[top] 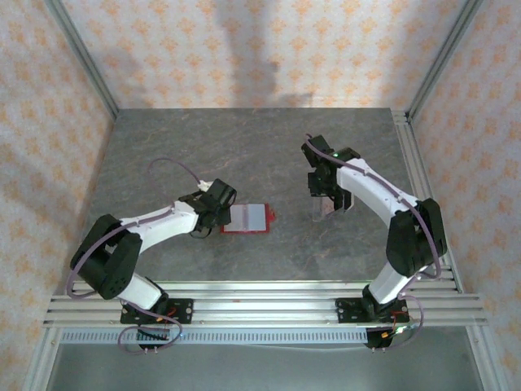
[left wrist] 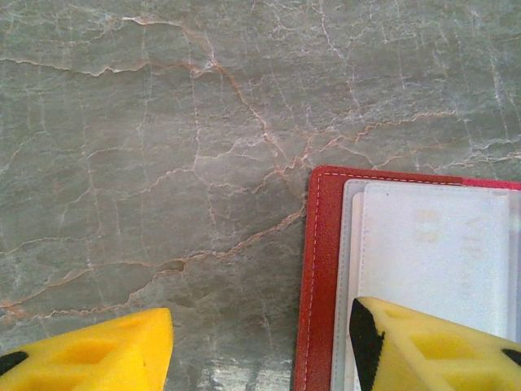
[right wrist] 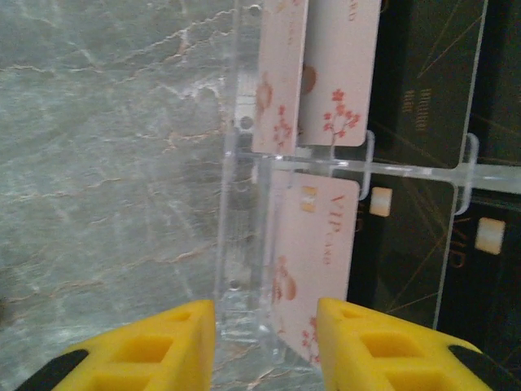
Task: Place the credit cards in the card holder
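The red card holder (top: 247, 217) lies open and flat on the table, its pale lining up. My left gripper (top: 221, 213) hovers at its left edge. In the left wrist view the left gripper (left wrist: 260, 350) is open, with one yellow finger (left wrist: 440, 346) over the lining and the holder's red border (left wrist: 321, 269) between the jaws. The credit cards stand in a clear rack (right wrist: 240, 163): pale pink "VIP" cards (right wrist: 313, 252) and dark ones (right wrist: 407, 236) beside them. My right gripper (right wrist: 266, 350) is open, straddling the rack's end wall and the lower pink card, with gaps on both sides.
The grey marble tabletop (top: 244, 155) is bare around the holder. The clear rack (top: 326, 213) stands under my right gripper (top: 328, 204) at mid-right. A metal rail (top: 415, 163) runs along the table's right side. Patterned walls enclose the back and sides.
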Controlling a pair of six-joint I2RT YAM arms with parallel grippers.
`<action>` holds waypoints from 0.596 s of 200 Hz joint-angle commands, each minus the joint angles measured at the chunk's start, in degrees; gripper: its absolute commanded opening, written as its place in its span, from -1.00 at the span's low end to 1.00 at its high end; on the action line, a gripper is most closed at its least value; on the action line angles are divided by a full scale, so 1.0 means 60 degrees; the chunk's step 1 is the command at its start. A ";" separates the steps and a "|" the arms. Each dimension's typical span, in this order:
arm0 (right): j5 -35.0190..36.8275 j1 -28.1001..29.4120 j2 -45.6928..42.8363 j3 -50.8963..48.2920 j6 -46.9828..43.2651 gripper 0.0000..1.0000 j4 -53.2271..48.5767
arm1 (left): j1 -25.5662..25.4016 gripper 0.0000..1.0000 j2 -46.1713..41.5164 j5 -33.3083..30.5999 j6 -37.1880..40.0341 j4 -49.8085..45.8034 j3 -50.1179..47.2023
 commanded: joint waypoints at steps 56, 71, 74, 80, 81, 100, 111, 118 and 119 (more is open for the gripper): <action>0.0698 -0.0528 0.2114 0.1976 -0.0394 -0.42 -0.0382 | 0.0032 0.21 0.0122 -0.0082 0.0103 0.0220 0.0159; 0.0758 -0.0675 0.2506 0.2282 -0.0365 -0.45 -0.0399 | 0.0030 0.21 0.0100 -0.0096 0.0092 0.0217 0.0138; 0.0758 -0.0724 0.2576 0.2342 -0.0362 -0.45 -0.0399 | 0.0026 0.21 0.0099 -0.0101 0.0092 0.0226 0.0139; 0.0772 -0.0791 0.2709 0.2437 -0.0359 -0.46 -0.0399 | 0.0040 0.21 0.0107 -0.0108 0.0092 0.0228 0.0129; 0.0780 -0.0797 0.2728 0.2451 -0.0354 -0.46 -0.0399 | 0.0033 0.21 0.0107 -0.0108 0.0092 0.0220 0.0128; 0.0817 -0.0980 0.3017 0.2701 -0.0326 -0.50 -0.0385 | 0.0026 0.21 0.0115 -0.0101 0.0106 0.0256 0.0105; 0.0730 -0.1064 0.3159 0.2865 -0.0321 -0.50 -0.0392 | 0.0032 0.21 0.0136 -0.0088 0.0105 0.0272 0.0107; 0.0726 -0.1092 0.3248 0.2987 -0.0337 -0.51 -0.0437 | 0.0038 0.21 0.0148 -0.0092 0.0105 0.0274 0.0101; 0.0735 -0.1094 0.3269 0.3004 -0.0343 -0.51 -0.0440 | 0.0039 0.21 0.0149 -0.0092 0.0106 0.0280 0.0099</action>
